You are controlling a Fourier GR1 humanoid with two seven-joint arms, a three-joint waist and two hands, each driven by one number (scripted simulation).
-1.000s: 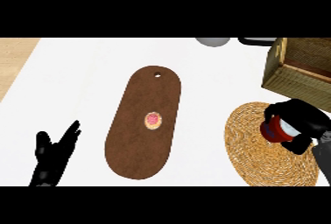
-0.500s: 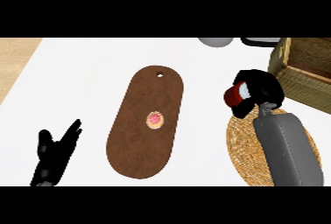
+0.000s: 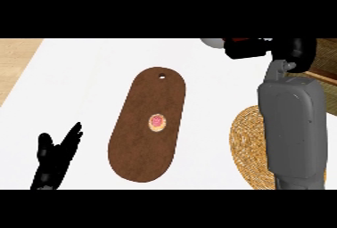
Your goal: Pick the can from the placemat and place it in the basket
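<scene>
Grey forearm hides your woven placemat (image 3: pixel 247 133); right hand (image 3: pixel 289 51) curls at the top edge, can barely visible, basket cut off. Left hand (image 3: pixel 56 156) open, resting.

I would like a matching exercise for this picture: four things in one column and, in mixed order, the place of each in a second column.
Things:
1. left hand
2. right hand
3. board
4. placemat

Places:
a. middle of the counter, with a small pink-topped item on it
b. top right, at the end of the raised forearm
c. lower left, open and resting
d. lower right, partly hidden behind the forearm

Pairs: 1-c, 2-b, 3-a, 4-d
</scene>
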